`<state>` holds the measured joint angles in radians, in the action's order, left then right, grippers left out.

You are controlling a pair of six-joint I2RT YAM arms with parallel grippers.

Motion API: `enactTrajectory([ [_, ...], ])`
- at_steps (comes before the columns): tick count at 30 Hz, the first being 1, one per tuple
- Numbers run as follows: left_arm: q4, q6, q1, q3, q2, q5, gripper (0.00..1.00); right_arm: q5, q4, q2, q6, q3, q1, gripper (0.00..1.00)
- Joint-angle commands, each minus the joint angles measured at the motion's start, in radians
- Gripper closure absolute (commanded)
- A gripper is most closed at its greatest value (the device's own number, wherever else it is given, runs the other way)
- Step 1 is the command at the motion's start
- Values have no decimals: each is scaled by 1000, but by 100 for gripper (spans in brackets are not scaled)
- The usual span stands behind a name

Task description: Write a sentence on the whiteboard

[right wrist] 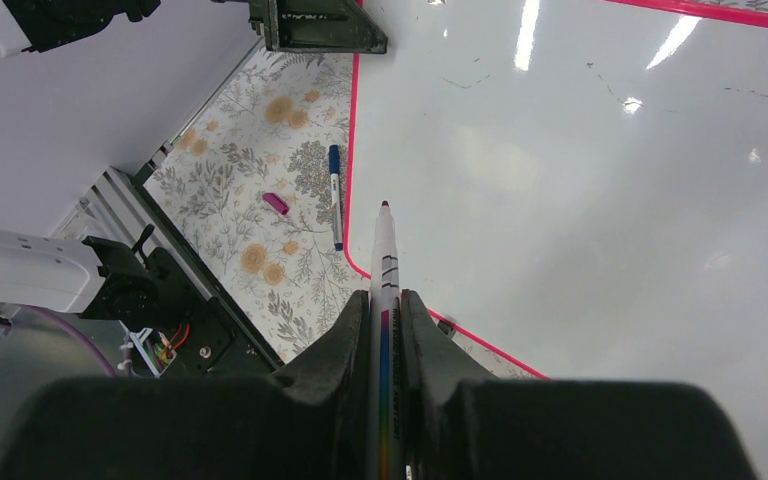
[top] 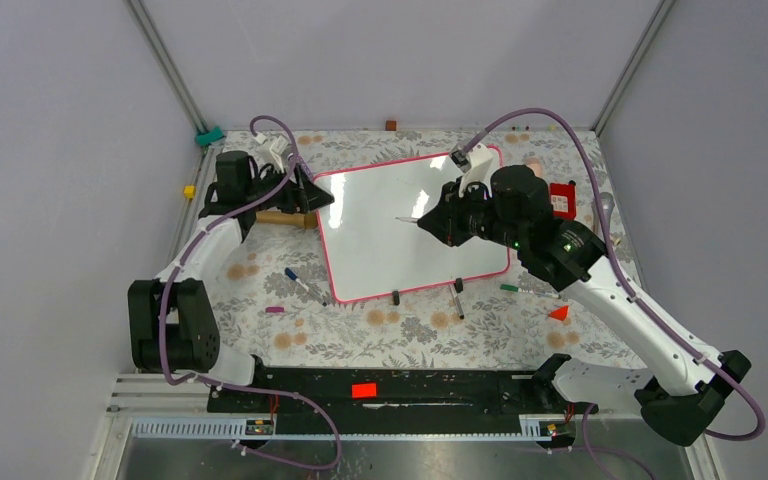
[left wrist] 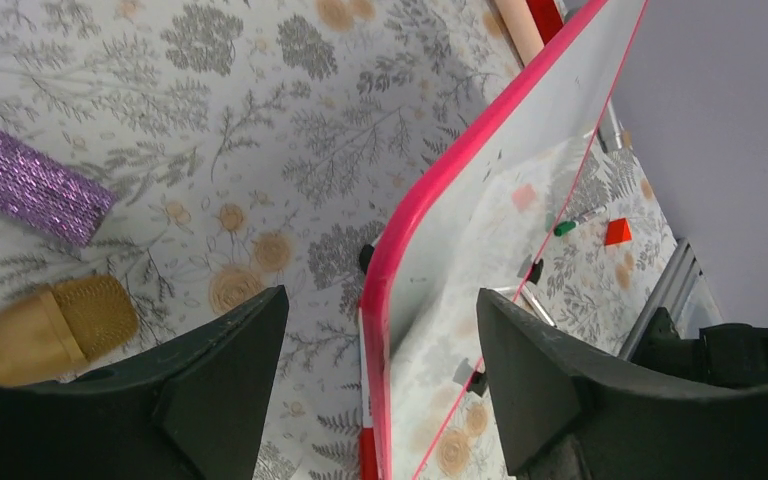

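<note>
The left end effector (left wrist: 380,300), spread, straddles the edge of the glossy white pink-framed whiteboard (top: 380,245), blank on the flowered desk (top: 400,325). The right end effector (right wrist: 385,300) pinches a white purple-tipped marker (right wrist: 384,245) over it. Unclamped, the board may slide under pressure.

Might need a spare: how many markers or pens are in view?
4. One marker in the right gripper over the whiteboard; a blue marker left of it; a dark pen at its near edge; a green marker further right. The arms may hide others.
</note>
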<state>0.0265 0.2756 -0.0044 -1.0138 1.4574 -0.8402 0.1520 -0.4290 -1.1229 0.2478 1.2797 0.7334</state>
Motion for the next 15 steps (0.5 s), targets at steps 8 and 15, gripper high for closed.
enactTrajectory([
  [8, -7, 38, 4, 9, -40, -61, 36, 25, 54, -40, -9, 21, 10, 100],
  [15, -203, 196, 3, 117, -71, -42, 39, 25, 94, -50, -3, 16, 10, 100],
])
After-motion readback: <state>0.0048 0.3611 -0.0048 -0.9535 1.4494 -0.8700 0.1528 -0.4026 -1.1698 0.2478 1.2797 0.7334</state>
